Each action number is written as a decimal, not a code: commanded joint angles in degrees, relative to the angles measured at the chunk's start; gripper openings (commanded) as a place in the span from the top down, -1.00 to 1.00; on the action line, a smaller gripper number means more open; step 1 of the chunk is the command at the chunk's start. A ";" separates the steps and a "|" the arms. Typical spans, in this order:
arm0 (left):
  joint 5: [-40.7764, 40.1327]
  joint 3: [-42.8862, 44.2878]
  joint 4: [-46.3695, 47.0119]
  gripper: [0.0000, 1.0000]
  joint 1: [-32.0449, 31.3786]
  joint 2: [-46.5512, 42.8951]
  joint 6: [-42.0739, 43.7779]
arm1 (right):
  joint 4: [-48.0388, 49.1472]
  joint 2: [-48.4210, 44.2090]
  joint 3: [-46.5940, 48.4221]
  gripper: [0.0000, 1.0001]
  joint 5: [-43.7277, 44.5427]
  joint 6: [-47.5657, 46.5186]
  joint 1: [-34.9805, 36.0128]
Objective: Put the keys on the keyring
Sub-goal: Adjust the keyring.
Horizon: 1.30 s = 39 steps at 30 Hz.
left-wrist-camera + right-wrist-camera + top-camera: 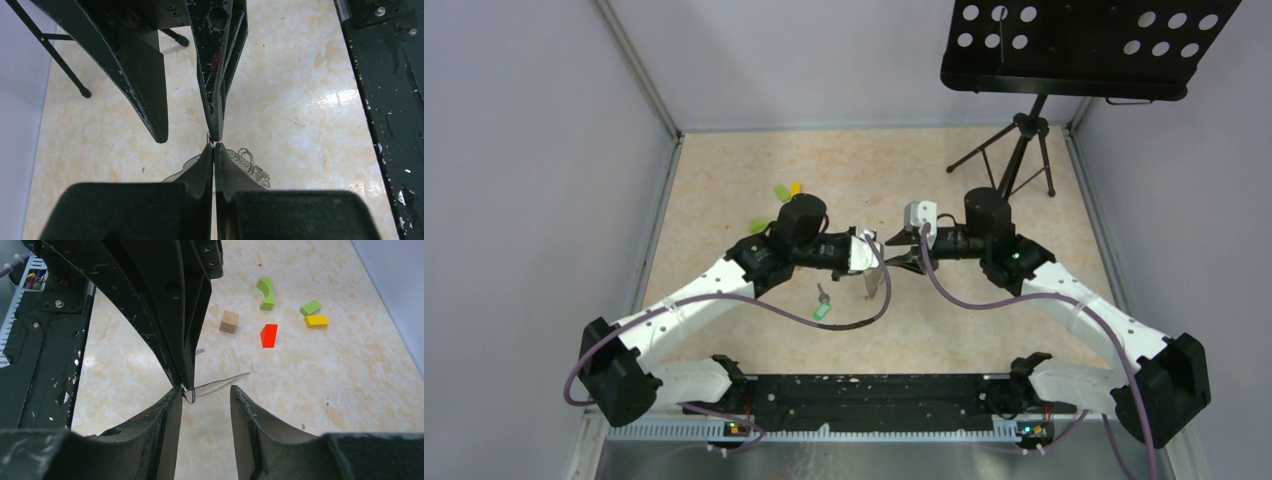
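Left fingers [201,171]: closed, pinching thin dark wire keyring [220,382].
Right fingers [256,430]: parted, one tip beside keyring, holding nothing.

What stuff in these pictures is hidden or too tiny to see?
- Right wrist view: the keyring is one thin wire; its end hides behind the left gripper.
- Left wrist view: the keys bunch behind that gripper's finger; no counting them.
- Top view: the keyring is too tiny to find where the arms meet.
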 commanded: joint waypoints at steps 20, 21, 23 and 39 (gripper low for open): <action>2.56 -4.51 11.80 1.00 3.57 -6.43 -9.14 | -1.28 -0.98 0.86 0.51 -2.44 -3.83 0.67; 4.11 -5.14 13.40 1.00 4.60 -6.49 -10.99 | -1.12 -1.08 0.86 0.51 -2.73 -3.45 0.67; 7.40 -6.58 16.87 1.00 6.25 -6.31 -14.57 | -0.95 -1.23 1.01 0.51 -3.31 -2.94 0.63; 21.05 -13.68 34.32 1.00 10.51 -3.22 -29.29 | 0.87 -1.47 0.69 0.52 -3.85 -0.52 0.23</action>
